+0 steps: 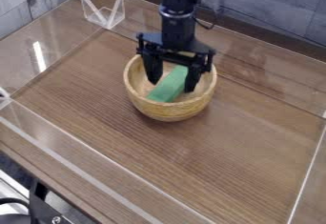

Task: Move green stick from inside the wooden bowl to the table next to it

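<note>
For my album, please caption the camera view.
Open claw over a green block in a wooden bowl.

- The table (114, 147) looks like dark brown wood, grained, with a low sheen.
- The bowl (176, 111) is pale wood, smooth.
- The stick (167, 87) looks smooth and plain.

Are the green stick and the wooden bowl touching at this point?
Touching: the camera view shows the green stick inside the wooden bowl, its lower end lying against the bowl's pale inside.
</note>
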Robot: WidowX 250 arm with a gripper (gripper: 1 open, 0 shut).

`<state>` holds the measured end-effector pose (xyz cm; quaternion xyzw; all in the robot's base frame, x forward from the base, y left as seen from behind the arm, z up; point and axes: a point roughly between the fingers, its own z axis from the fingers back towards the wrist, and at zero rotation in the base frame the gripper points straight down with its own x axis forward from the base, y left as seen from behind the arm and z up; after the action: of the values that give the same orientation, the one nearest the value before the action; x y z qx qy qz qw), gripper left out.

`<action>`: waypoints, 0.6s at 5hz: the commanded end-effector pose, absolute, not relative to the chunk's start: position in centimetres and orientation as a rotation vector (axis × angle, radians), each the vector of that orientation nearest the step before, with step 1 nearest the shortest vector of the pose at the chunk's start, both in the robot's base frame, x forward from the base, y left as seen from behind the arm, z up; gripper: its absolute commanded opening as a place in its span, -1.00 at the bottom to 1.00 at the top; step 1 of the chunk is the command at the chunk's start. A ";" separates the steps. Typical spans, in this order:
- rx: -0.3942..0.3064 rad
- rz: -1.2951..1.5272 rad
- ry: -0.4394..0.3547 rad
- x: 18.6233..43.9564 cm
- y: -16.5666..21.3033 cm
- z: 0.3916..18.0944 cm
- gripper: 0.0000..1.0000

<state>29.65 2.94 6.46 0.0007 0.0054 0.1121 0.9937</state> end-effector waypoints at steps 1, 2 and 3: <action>0.004 0.265 -0.065 30.6 3.9 9.0 1.00; 0.003 0.276 -0.067 29.9 3.8 8.1 1.00; 0.006 0.281 -0.068 29.2 3.5 7.3 1.00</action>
<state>28.80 3.45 5.66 0.0024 -0.0054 0.1405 0.9901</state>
